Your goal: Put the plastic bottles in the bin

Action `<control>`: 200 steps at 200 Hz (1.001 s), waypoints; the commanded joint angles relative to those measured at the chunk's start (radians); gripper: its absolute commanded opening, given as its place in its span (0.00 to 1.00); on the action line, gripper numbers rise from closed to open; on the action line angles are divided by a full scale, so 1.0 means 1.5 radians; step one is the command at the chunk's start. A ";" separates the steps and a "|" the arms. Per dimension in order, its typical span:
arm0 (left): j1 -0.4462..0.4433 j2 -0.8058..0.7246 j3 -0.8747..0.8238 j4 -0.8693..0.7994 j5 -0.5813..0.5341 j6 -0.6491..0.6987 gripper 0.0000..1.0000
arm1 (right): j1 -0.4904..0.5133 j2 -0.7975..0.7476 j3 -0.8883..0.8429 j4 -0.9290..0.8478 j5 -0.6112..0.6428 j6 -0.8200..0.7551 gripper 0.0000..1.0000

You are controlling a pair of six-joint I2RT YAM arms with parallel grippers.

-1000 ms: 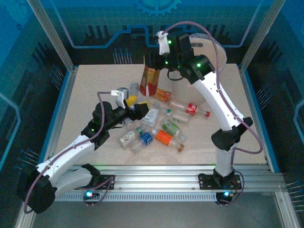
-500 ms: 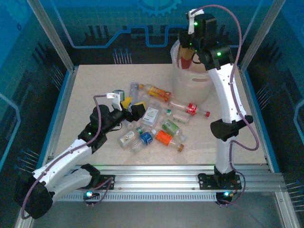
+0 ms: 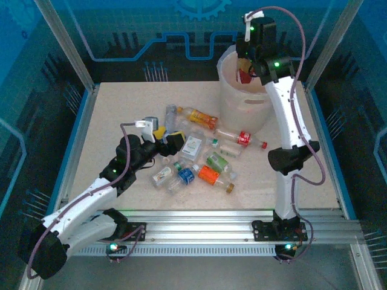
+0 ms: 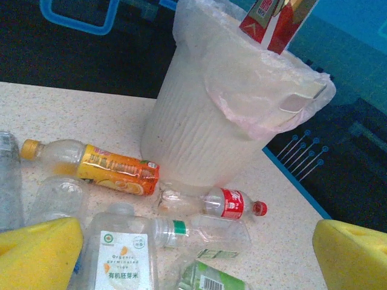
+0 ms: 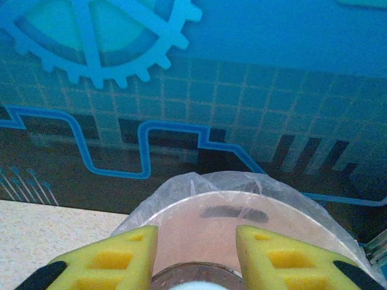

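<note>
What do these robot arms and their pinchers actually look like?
The left arm and right arm match: slim white shells linked by chunky black joints, dotted with small green lights. A greyish-purple cable loops loosely alongside each one. The fingers are faced with bright yellow foam pads that have rectangular holes moulded into them.

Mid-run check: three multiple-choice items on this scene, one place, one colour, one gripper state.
1. Right gripper is: A over the pile; B above the bin; C at the table's near edge.
2. Cap of the small bottle lying at the bin's base: A green; B yellow; C red.
3. Left gripper: A open; B shut on a bottle; C shut, empty.
1 B: it holds the red carton at the bin's mouth. 2 C: its cap shows red. 3 A: pads wide apart.
</note>
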 commanded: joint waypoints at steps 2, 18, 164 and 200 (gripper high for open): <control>-0.002 -0.019 -0.006 -0.020 -0.028 0.007 0.99 | 0.004 0.047 0.000 0.017 0.036 -0.037 0.00; -0.003 -0.026 -0.011 -0.027 -0.035 0.004 0.99 | 0.007 0.066 0.000 0.013 0.045 -0.052 0.00; -0.003 -0.029 -0.024 -0.059 -0.080 0.011 0.99 | -0.002 0.190 -0.046 -0.019 0.107 -0.134 0.04; -0.003 -0.028 -0.023 -0.061 -0.078 0.010 0.99 | -0.014 0.189 -0.077 -0.023 0.090 -0.137 0.12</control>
